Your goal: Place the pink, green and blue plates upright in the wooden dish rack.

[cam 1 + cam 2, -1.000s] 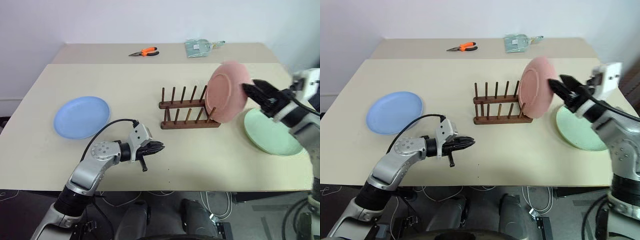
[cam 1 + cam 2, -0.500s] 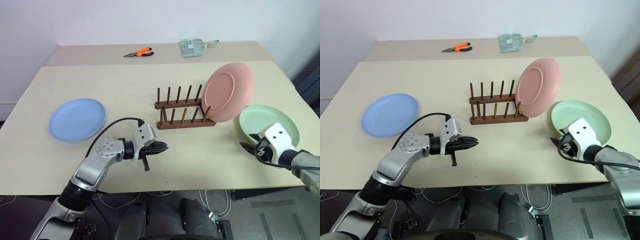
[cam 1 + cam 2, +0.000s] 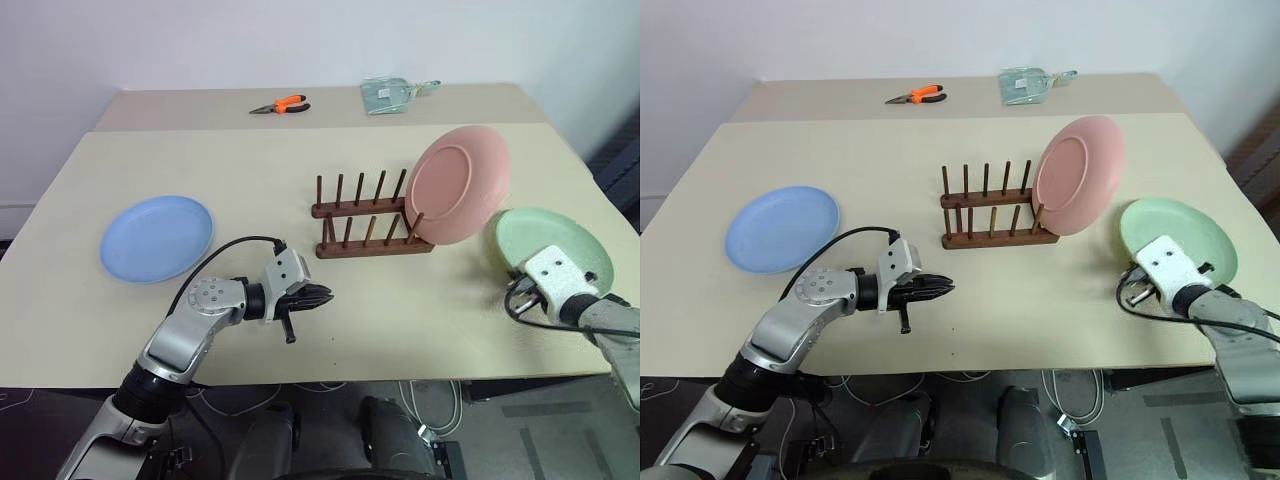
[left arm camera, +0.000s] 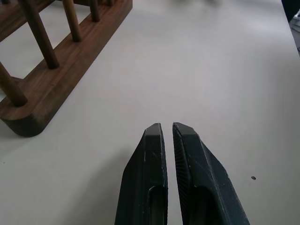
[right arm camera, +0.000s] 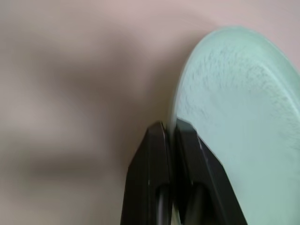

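Note:
The pink plate [image 3: 458, 185] stands upright at the right end of the wooden dish rack [image 3: 365, 215], leaning on its last pegs. At the table's left the blue plate [image 3: 157, 237] lies flat. Tilted at the right lies the green plate [image 3: 555, 250]. My right gripper [image 5: 171, 124] is shut, low at the green plate's near-left rim, fingertips right at the edge; I cannot tell whether the rim is pinched. My left gripper [image 3: 325, 293] is shut and empty just above the table, in front of the rack's left end [image 4: 56, 70].
Orange-handled pliers [image 3: 285, 104] and a clear packet [image 3: 390, 95] lie on the far table behind the seam. The green plate is close to the table's right and front edges. Bare tabletop [image 3: 420, 300] lies between the two grippers.
My right gripper left the pink plate standing in the rack, dropped to the green plate's near rim and shut. The left arm has stayed put.

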Controlling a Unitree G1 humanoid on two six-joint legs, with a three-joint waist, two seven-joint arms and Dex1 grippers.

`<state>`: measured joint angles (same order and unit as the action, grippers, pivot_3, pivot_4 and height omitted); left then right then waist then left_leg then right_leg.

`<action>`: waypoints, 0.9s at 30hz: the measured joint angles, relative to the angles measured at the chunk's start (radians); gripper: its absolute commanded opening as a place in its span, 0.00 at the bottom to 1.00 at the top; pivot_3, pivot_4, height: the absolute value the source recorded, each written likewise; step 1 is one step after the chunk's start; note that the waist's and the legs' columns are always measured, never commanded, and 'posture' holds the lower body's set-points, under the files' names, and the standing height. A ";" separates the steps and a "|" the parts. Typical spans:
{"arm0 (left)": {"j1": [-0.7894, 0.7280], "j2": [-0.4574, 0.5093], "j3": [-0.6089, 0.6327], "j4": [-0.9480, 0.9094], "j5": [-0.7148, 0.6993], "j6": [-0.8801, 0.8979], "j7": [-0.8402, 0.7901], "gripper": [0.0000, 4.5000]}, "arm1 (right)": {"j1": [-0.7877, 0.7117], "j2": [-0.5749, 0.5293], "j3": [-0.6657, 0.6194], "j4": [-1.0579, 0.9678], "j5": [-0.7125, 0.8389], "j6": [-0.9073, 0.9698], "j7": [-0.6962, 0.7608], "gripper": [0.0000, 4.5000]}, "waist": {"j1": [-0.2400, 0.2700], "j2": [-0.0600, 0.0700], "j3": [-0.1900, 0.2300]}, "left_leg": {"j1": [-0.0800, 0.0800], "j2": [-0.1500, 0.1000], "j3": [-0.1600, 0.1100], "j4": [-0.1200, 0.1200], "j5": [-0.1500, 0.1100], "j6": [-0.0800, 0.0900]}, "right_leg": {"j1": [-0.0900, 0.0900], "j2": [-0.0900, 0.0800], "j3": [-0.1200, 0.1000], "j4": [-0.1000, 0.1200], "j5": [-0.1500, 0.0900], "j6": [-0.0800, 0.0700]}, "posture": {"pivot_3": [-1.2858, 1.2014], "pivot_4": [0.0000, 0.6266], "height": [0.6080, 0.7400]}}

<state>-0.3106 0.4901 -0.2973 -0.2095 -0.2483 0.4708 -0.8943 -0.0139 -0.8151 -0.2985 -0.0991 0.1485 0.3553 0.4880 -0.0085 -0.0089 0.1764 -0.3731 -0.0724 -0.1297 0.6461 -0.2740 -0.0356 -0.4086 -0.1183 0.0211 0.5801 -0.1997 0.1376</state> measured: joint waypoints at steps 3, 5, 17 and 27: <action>-0.001 -0.001 -0.001 0.003 0.000 -0.007 -0.003 0.07 | -0.165 0.052 -0.164 -0.017 0.153 0.028 -0.041 0.01 | -0.004 0.002 0.000 | 0.001 0.001 0.000 -0.001 0.000 0.000 | 0.000 0.001 0.000 0.001 0.000 0.000 | 0.52 0.24 1.00; -0.003 -0.001 -0.002 0.009 0.001 -0.011 -0.006 0.07 | -0.274 0.085 -0.256 -0.067 0.315 0.096 -0.058 0.01 | -0.002 0.002 0.000 | 0.000 0.001 -0.002 -0.001 0.000 0.000 | 0.000 0.001 -0.001 0.001 0.002 -0.003 | 0.52 0.24 1.00; 0.038 -0.032 0.066 0.016 -0.031 -0.061 0.017 0.07 | -0.553 0.247 -0.192 -0.372 1.314 0.385 -0.286 0.01 | -0.003 0.001 0.000 | 0.000 0.002 -0.005 -0.002 0.000 0.000 | -0.001 0.001 -0.002 0.000 0.002 -0.004 | 0.52 0.24 1.00; 0.113 -0.008 0.168 -0.034 -0.100 -0.065 0.019 0.07 | -0.543 0.367 0.037 -0.294 1.277 0.379 -0.425 0.01 | 0.001 0.001 0.000 | -0.001 0.000 -0.004 -0.001 0.000 0.000 | -0.001 0.000 -0.001 0.000 0.002 -0.004 | 0.52 0.24 1.00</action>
<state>-0.1977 0.4824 -0.1289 -0.2432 -0.3483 0.4054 -0.8751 -0.5574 -0.4478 -0.2612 -0.3930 1.4258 0.7344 0.0629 -0.0076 -0.0075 0.1766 -0.3740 -0.0725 -0.1336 0.6450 -0.2741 -0.0352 -0.4098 -0.1181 0.0197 0.5803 -0.1976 0.1337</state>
